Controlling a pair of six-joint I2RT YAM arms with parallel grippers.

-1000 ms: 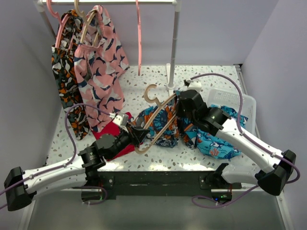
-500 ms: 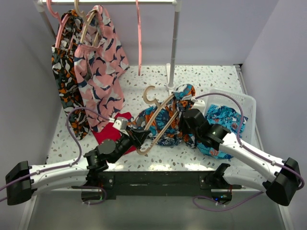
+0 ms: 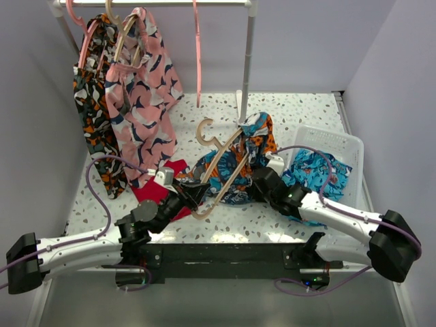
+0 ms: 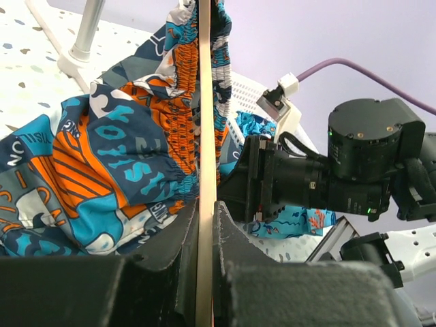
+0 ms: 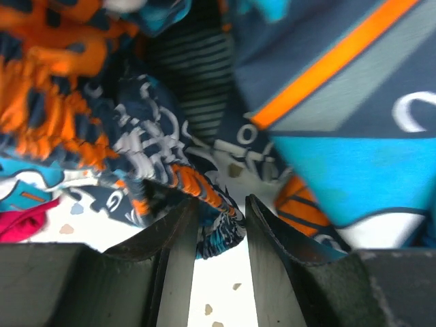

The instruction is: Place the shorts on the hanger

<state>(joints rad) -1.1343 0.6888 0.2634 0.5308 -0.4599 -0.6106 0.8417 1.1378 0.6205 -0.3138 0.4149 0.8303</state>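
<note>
Left end effector [image 4: 206, 269]: fingers pressed together on the thin tan bar of the hanger [image 4: 206, 122]. In the left wrist view the bar rises straight up out of the grip. From above, the hanger lies on a slant, with its hook toward the rack post [image 3: 246, 75] and its lower corner at this end effector.

Right end effector [image 5: 219, 228]: fingers apart. A gathered fold of hem from the shorts [image 3: 255, 139] sits in the gap at the tips. Whether the fingers press on it, cannot tell. The speckled surface [image 3: 300, 112] shows between the fingers below the fold.

Shorts: bunched on the upper arm of the hanger, with ruched elastic waistband on both sides of the bar. The print has large teal and orange patches on dark navy, with white lettering and thin stripes. The fabric is soft and heavily creased, and the lower part slumps onto the surface. The shorts are mid-surface, in front of the rack post and between the two end effectors.

A red cloth [image 3: 155, 193] lies by the left arm. A white basket [image 3: 340, 136] to the right holds lighter turquoise shorts [image 3: 317, 167].
</note>
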